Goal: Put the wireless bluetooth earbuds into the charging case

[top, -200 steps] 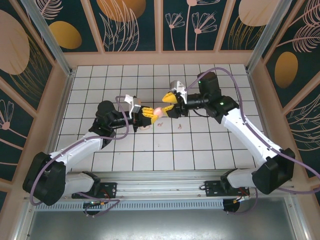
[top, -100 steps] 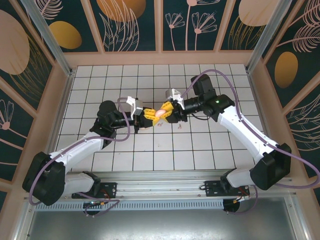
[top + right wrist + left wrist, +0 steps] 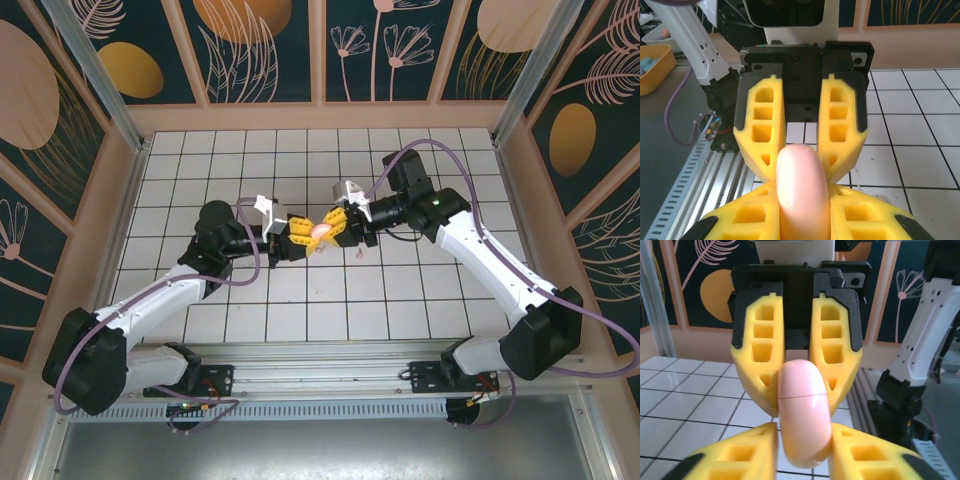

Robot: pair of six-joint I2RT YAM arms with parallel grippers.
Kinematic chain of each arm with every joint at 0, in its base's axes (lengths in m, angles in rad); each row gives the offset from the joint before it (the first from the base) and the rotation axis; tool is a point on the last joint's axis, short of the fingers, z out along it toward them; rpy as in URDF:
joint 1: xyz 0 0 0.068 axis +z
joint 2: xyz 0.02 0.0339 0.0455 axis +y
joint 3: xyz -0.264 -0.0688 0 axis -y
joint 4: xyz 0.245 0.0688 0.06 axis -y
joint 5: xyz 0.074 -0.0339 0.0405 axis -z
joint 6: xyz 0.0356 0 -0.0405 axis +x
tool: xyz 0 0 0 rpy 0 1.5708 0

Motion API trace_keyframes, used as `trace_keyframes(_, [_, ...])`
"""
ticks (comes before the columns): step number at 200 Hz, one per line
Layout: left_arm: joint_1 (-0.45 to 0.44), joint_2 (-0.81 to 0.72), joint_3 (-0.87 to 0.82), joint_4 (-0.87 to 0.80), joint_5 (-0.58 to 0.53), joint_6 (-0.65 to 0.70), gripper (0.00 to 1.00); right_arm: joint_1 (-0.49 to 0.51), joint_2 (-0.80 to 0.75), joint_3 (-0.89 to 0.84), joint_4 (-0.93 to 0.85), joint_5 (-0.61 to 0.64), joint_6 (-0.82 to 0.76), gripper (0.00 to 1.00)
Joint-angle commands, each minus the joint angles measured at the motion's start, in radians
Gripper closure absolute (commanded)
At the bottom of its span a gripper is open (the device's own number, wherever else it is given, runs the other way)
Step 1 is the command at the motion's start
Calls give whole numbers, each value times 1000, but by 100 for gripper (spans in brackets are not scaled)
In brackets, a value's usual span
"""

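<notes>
The right jaws, ribbed yellow plastic, press on both flanks of the small, glossy, pale-pink rounded-oblong charging case (image 3: pixel 802 190) and are clamped on it. The left jaws, of the same make, hug the case (image 3: pixel 804 425) from its opposite end. I cannot tell whether they bite or merely lie alongside. Seen from above, the case (image 3: pixel 320 229) hangs in the air between the two, with its lid shut (a thin seam crosses the shell in the left wrist view).

The main risk is a drop. The shell is smooth and curved, so it could squirt out of a narrow end-grip if one side lets go before the other holds firmly. If both sides grip and the arms pull apart, the case could twist or be yanked askew.

Just beside the case, toward the right arm's side, a tiny pale-pink curved piece (image 3: pixel 358 253) lies on the white tiled desk (image 3: pixel 380 300). It is probably one earbud, and what looks like the other lies just below the left jaws. A falling case could knock that earbud away, and the shut lid must be opened before anything can go in.
</notes>
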Motion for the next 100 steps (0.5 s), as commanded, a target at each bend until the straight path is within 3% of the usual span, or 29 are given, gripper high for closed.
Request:
trace_keyframes(1, [5,-15,56,-159,-63,120,58,2,-12,51,-63,31,-37,95])
trace_keyframes(47, [1,-17,106,-364,-74,272,48,55,-1,117,-174,237,-98,94])
trace_keyframes(59, [0,-21,109,-374,-69,284,46,73,5,128,-188,266,-106,94])
trace_keyframes(70, [-5,-21,109,-375,-64,287,38,88,13,140,-201,284,-113,94])
trace_keyframes(100, [-11,-11,118,-385,-57,290,38,109,36,167,-220,299,-116,94])
